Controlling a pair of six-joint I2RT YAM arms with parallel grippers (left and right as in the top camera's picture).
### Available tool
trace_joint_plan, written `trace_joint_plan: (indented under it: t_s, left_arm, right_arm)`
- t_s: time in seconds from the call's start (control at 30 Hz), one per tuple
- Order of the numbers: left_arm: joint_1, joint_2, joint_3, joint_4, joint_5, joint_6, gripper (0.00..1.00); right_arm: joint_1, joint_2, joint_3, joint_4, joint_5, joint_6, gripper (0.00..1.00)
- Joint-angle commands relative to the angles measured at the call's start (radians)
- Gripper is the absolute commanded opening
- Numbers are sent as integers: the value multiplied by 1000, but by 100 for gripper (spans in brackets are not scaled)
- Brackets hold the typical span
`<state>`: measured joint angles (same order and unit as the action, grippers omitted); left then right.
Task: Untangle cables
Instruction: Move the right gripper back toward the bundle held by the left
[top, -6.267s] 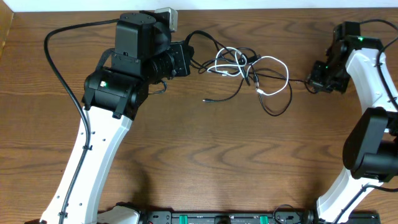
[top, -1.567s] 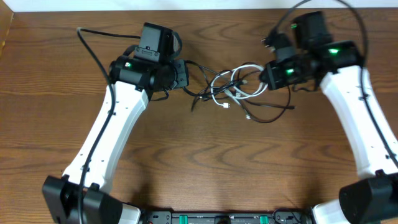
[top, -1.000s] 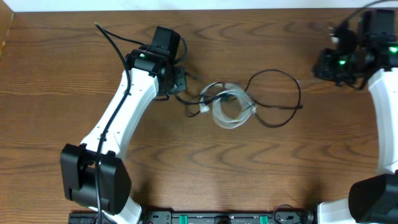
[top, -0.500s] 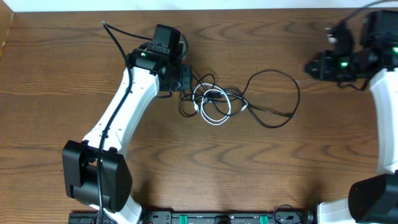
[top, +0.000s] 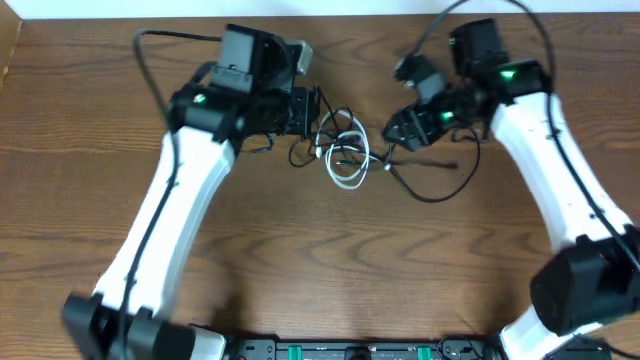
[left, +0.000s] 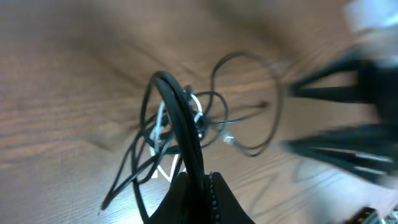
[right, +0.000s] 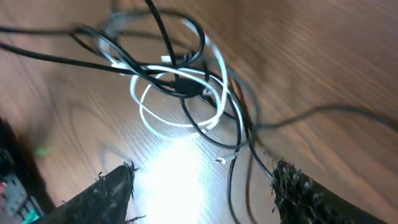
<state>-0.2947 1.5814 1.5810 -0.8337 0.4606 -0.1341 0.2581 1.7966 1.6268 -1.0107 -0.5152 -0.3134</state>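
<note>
Fig. A tangle of thin black and white cables (top: 342, 152) hung above the brown wooden bench (top: 300, 260), between the two arms. The left hand (left: 198, 182) was clamped on one black cable (left: 180, 115). The right hand (right: 204, 174) was spread apart over the tangle, with nothing gripped.

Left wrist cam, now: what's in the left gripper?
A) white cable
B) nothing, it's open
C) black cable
C: the left gripper is shut, and a black cable loops up from between its fingers; the white cable lies farther out in the tangle.
</note>
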Motion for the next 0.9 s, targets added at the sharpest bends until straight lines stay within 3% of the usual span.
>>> trace_joint_plan:
  t_s: [0.0,0.4,0.87]
  left_arm:
    - [3,-58,30,-25,30,-10,8]
    - [3,-90,30,-47,257,-9,8]
    - [3,-89,30,-47,283,-27,8]
  right_arm:
    - [19,39,13,33,-19,-58,71]
    - [53,62,12,142,-104,-63,73]
    - [84,156,12,183,-105,-59,68]
